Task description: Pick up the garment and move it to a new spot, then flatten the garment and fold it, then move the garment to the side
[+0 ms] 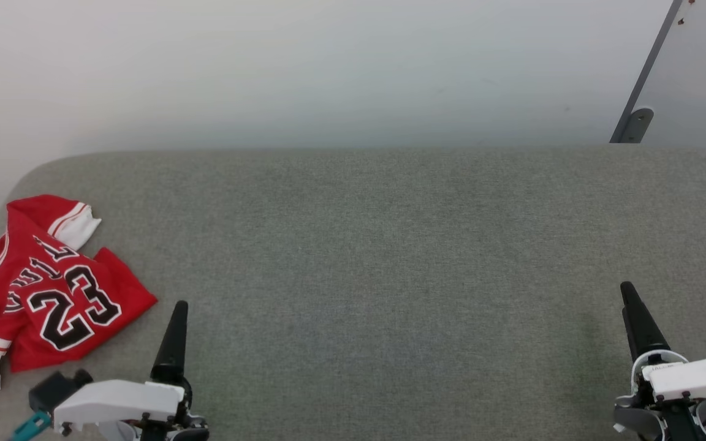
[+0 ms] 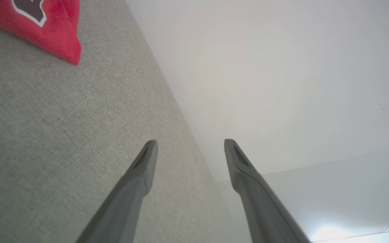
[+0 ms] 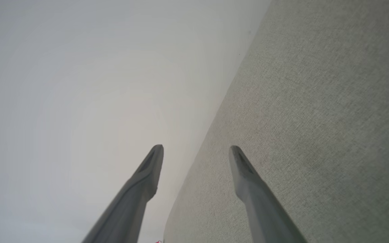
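Note:
The garment, a red jersey with white-and-red trim and a black 23, lies crumpled at the far left of the grey fabric surface, number side up. My left gripper hovers just right of the garment's lower corner, apart from it, open and holding nothing. In the left wrist view its fingers stand spread, with a red corner of the garment at the upper left. At the lower right my right gripper is open and holds nothing; the right wrist view shows its fingers apart over the surface.
A white wall rises behind the surface's far edge. A grey slanted post with a bracket stands at the upper right. The surface's rounded left corner lies just beyond the garment.

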{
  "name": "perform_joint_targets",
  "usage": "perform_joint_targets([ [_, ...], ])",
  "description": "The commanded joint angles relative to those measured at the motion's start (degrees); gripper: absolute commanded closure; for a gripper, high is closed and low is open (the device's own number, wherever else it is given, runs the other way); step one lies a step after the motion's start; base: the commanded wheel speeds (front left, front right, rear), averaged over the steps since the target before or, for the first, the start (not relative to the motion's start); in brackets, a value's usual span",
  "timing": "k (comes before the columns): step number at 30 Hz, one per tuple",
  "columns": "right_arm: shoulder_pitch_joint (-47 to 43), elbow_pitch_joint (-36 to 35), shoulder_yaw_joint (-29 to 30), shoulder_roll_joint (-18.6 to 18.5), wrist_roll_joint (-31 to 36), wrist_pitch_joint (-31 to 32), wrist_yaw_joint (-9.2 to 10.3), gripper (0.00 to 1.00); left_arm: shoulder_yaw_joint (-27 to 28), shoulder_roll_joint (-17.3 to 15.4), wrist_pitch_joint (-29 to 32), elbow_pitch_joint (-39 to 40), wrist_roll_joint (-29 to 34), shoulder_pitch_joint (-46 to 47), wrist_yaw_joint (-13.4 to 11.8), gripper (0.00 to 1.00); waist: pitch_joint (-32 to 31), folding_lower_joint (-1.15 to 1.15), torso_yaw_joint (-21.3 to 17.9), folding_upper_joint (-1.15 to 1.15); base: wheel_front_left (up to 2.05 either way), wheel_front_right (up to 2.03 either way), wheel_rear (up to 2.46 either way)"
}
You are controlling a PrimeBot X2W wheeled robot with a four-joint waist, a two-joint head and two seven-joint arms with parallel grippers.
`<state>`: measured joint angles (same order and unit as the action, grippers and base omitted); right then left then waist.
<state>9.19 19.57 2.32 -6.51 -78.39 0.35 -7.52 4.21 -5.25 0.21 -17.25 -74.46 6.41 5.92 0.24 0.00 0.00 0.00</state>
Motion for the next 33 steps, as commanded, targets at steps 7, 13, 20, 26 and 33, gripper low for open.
perform_joint_targets([
  [7,3.27,0.00,-1.54,-2.00,8.22,-1.94,0.01,0.00,-0.19,-0.83,-1.84,1.96,9.93,2.04,-0.63,0.00,0.09,0.00,0.15,0.00,0.00,0.00,0.00],
  [13,4.37,0.94,-3.12,-2.64,15.11,-3.20,0.02,0.00,-0.95,-1.42,-3.12,2.85,18.32,2.13,-1.50,0.00,0.16,0.00,0.23,0.00,0.00,0.00,0.00],
  [20,5.95,2.03,-4.23,-3.32,22.04,-4.61,0.02,0.00,-2.06,-2.49,-4.48,3.18,26.78,2.65,-2.28,0.00,0.23,0.00,0.19,0.00,0.00,0.00,0.00],
  [26,6.98,2.44,-4.85,-3.96,29.07,-5.72,0.02,0.00,-3.17,-3.32,-5.61,3.47,32.67,3.02,-2.98,0.00,0.38,0.00,0.10,0.00,0.00,0.00,0.00],
  [33,8.06,3.22,-5.62,-4.09,34.79,-6.97,0.03,0.00,-4.08,-3.90,-6.85,3.34,37.86,3.30,-3.61,0.00,0.56,0.00,0.00,0.00,0.00,0.00,0.00],
])
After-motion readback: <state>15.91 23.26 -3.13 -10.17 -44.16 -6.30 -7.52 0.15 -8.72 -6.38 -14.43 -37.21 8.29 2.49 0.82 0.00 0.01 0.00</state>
